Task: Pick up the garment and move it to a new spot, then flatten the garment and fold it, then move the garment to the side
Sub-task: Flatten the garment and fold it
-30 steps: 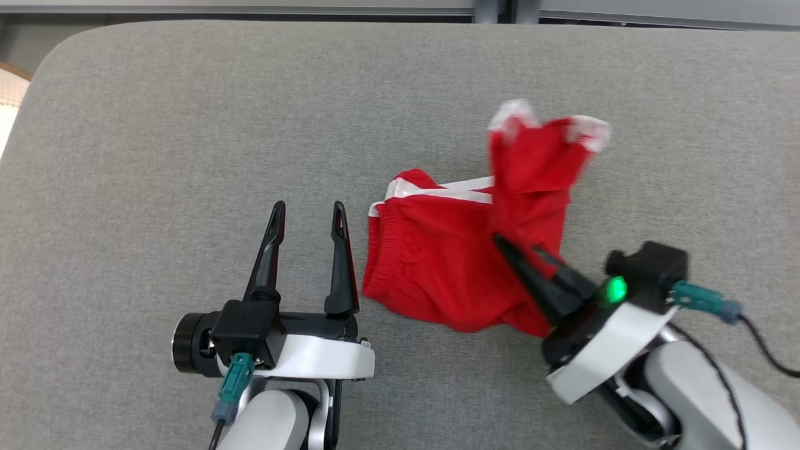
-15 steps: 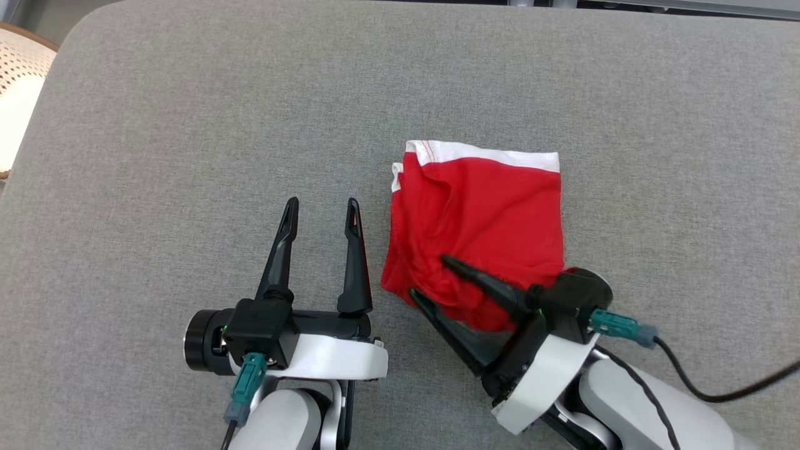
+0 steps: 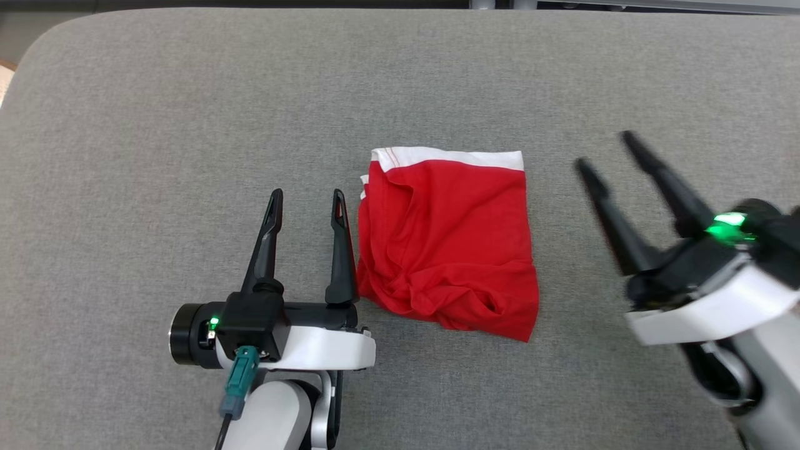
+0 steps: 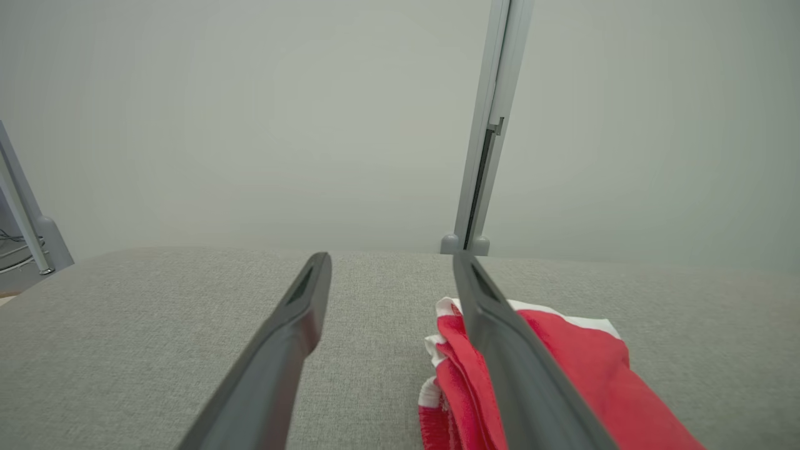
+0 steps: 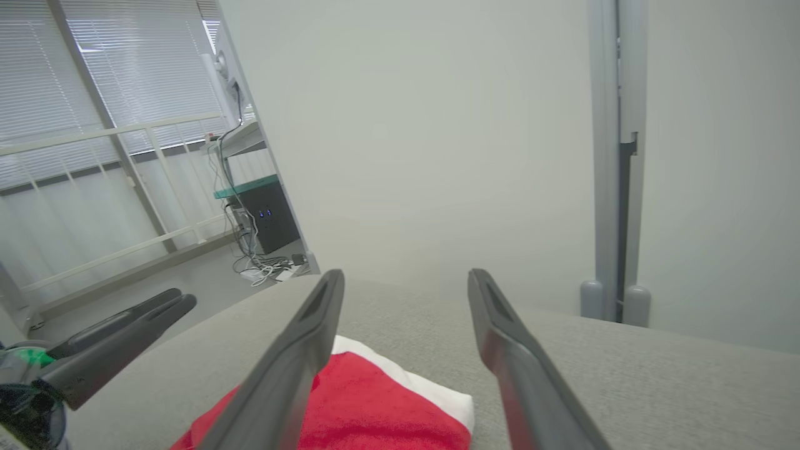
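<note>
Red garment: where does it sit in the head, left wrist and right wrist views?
Head view: red garment at centre.
Left wrist view: red garment lower right.
Right wrist view: red garment at bottom edge, left of centre.
Shared landmark: its white band.

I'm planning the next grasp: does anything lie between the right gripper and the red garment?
Nothing visible does. Just the grey padded surface lies between the open right gripper and the right edge of the red garment.
</note>
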